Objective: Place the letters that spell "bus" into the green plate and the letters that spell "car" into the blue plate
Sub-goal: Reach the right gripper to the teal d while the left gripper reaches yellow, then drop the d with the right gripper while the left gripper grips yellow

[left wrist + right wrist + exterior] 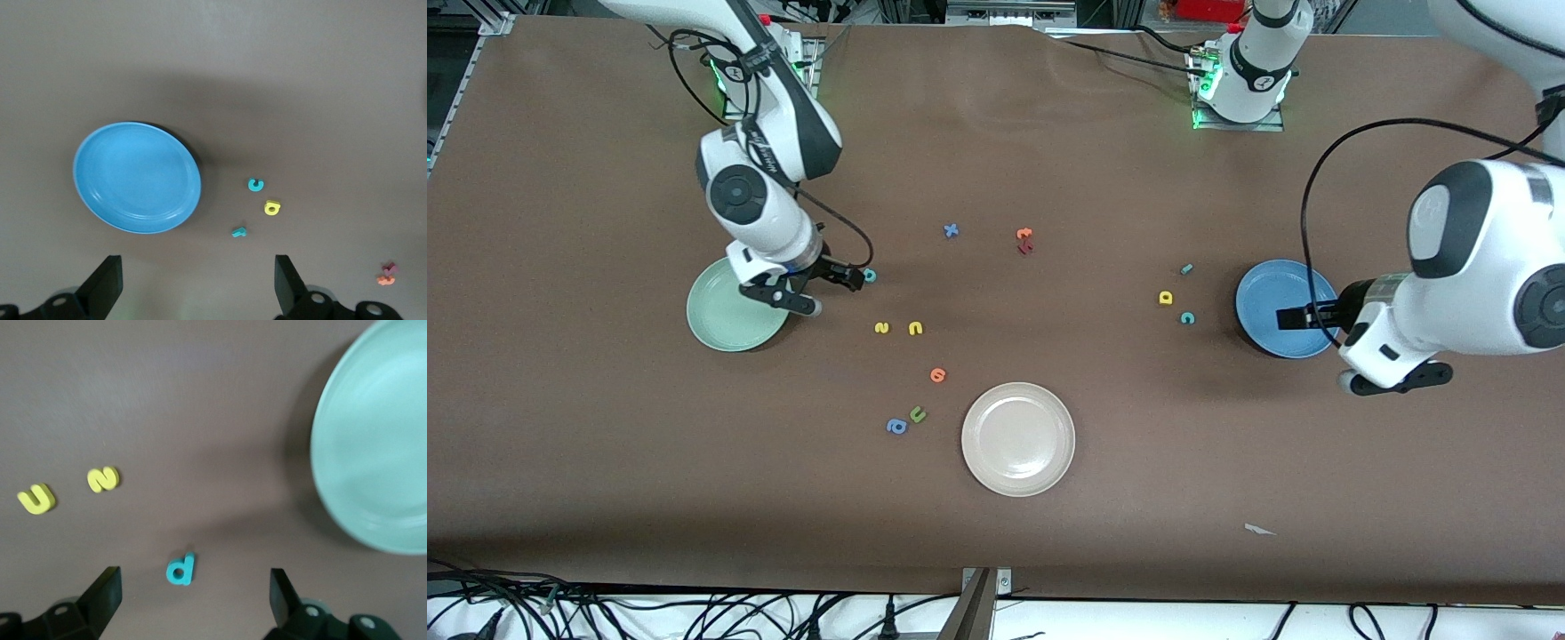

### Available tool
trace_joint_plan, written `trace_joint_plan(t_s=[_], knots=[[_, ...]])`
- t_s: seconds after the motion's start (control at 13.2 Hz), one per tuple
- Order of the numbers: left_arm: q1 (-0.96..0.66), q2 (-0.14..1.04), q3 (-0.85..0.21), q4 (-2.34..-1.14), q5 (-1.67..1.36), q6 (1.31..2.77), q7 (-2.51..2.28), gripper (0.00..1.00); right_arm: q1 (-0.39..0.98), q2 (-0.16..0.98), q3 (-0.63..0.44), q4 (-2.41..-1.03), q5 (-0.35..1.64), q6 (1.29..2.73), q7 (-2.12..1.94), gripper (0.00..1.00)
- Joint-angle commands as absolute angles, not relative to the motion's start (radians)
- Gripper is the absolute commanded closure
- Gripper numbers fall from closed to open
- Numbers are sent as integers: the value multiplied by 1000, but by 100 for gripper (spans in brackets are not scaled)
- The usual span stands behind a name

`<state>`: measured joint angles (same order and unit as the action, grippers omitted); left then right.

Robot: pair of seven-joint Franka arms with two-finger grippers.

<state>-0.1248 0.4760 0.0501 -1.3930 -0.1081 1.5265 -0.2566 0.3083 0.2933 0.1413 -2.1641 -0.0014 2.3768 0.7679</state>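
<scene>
Mint-green plate [734, 316], blue plate [1282, 307], cream plate [1018, 438], brown table [1049, 533], cyan b [181, 569].

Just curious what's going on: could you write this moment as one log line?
right gripper: open, over cyan b beside green plate | left gripper: open, over blue plate | both plates: no letters inside

Both arms have glossy white rounded shells with dark grey joint caps and round grey discs. Thin black cables loop along each arm. The bases glow green. The black two-finger right gripper [829, 284] and left gripper [1303, 317] end in flat, wedge-shaped fingers — matte, with small screw holes.
</scene>
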Motion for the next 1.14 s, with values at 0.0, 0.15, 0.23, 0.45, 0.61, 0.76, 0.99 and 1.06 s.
trace_joint_plan(t_s=[0.0, 0.15, 0.23, 0.45, 0.61, 0.76, 0.99, 1.06], knots=[[-166, 508, 61, -1437, -140, 1555, -305, 0, 321, 333, 138, -2163, -6, 2420, 883, 5], [-195, 483, 49, -1550, -140, 1676, -331, 0, 359, 351, 135, -2164, -9, 2428, 934, 14], [-208, 476, 41, -1610, -140, 1739, -360, 0, 362, 366, 135, -2164, -9, 2436, 957, 32], [-216, 466, -9, -1739, -140, 1870, -397, 1, 383, 393, 135, -2171, -9, 2479, 969, 38], [-218, 466, -32, -1807, -140, 1955, -409, 1, 387, 402, 133, -2187, -8, 2509, 973, 38], [-216, 462, -52, -1873, -140, 2075, -440, 1, 388, 408, 133, -2221, -9, 2563, 989, 38], [-218, 462, -69, -1959, -140, 2169, -440, 1, 388, 411, 133, -2237, -9, 2591, 991, 42], [-218, 462, -72, -1985, -137, 2199, -440, 1, 394, 419, 133, -2237, -9, 2592, 991, 45]])
